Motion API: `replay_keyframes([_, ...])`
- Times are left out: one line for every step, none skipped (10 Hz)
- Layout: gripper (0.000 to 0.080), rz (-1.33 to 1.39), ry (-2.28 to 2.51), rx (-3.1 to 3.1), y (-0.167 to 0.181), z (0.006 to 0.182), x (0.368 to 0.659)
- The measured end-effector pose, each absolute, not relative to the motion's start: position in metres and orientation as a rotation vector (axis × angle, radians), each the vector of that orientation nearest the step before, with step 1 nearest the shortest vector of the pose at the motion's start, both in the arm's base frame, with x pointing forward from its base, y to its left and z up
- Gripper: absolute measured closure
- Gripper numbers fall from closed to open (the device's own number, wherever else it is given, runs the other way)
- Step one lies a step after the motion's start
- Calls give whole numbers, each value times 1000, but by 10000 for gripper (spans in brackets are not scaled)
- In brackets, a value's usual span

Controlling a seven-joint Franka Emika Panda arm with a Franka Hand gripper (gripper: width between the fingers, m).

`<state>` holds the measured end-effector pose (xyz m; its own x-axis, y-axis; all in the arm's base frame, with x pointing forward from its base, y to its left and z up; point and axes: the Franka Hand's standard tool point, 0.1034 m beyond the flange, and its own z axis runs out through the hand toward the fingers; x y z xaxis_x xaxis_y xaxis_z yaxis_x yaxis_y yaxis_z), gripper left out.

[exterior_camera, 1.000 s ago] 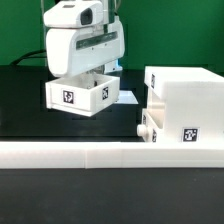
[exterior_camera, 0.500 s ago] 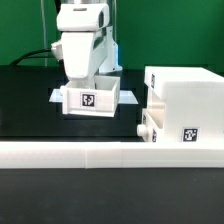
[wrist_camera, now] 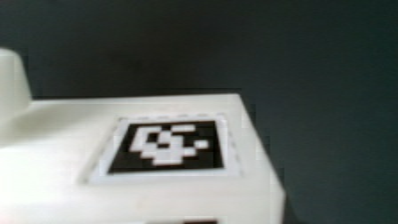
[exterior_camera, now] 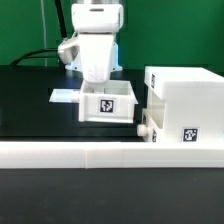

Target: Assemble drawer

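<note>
The gripper (exterior_camera: 103,88) holds from above a small tray (exterior_camera: 108,106), one part of the drawer. The fingers disappear behind the tray's wall, so I cannot tell how wide they stand; from the pose I judge the tray is carried, prob. by its back wall. The tray is near the middle of the black worktop (exterior_camera: 30,105), just beside the housing (exterior_camera: 185,100) on the exterior view's right, w/ a clear gap between them. Whether it rests on the worktop or hangs a little above, I cannot tell.

Why held so: I think a grip from the top keeps the tray level and leaves its lower part free, so it can later slide into the hollow housing. The tray's open side looks up and its tagged wall faces the camera. Its long axis runs approx. across the exterior view, left to right.

A second tray w/ knob (exterior_camera: 146,130) already sticks out at the housing's lower front, close to the long white rail (exterior_camera: 100,156). Behind the held tray lies the marker board (exterior_camera: 65,96), flat.

The wrist view shows only one tag (wrist_camera: 167,146) on a white surface, close and blurred; which part it is I cannot say.
</note>
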<state>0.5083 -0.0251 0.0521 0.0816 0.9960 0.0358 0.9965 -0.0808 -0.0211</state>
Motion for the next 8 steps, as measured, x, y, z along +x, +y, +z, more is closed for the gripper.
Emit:
replay_keyframes([758, -19, -2094, -2287, -27, 51, 507])
replay_keyframes([758, -22, -2092, -2290, -27, 50, 506])
replay_keyframes([758, -21, -2091, -2289, -27, 50, 506])
replay_keyframes([758, -20, -2091, -2289, -27, 50, 506])
replay_keyframes([758, -22, -2100, -2281, -24, 50, 511])
replay_keyframes([758, -21, -2110, -2272, -20, 52, 518])
replay_keyframes([758, -31, -2118, -2274, -18, 55, 524])
replay_keyframes([758, -33, -2121, -2275, -17, 57, 528])
